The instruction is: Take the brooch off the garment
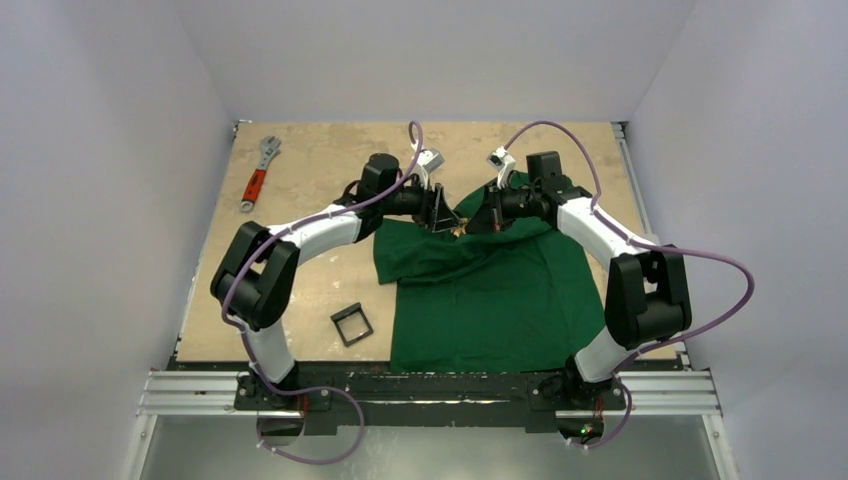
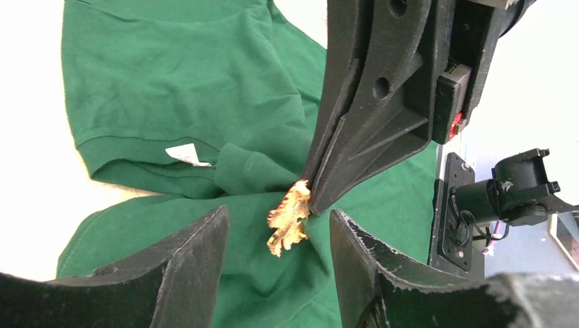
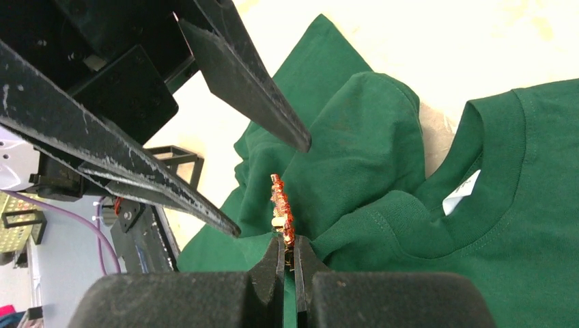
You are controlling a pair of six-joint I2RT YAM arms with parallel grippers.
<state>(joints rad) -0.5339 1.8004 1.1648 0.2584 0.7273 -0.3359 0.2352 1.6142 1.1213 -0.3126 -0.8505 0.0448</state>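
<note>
My right end effector (image 3: 287,254) pinches the tiny orange-red leaf-shaped brooch (image 3: 280,205); my left end effector (image 2: 278,212) straddles it, open. I'd pin the dark green cloth T-shirt (image 2: 171,82) down; pull gently.

The table (image 1: 310,160) carries the garment (image 1: 480,300), a wrench (image 1: 258,175) (red-handled) and a black frame (image 1: 338,331).

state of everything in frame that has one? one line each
right gripper: shut on the lower end of the brooch
left gripper: open, a finger either side of the brooch, not touching it
brooch: up on edge above the cloth; pinned or free, cannot tell
garment: spread out, bunched near the collar
wrench: lying flat at far left, apart from both arms
</note>
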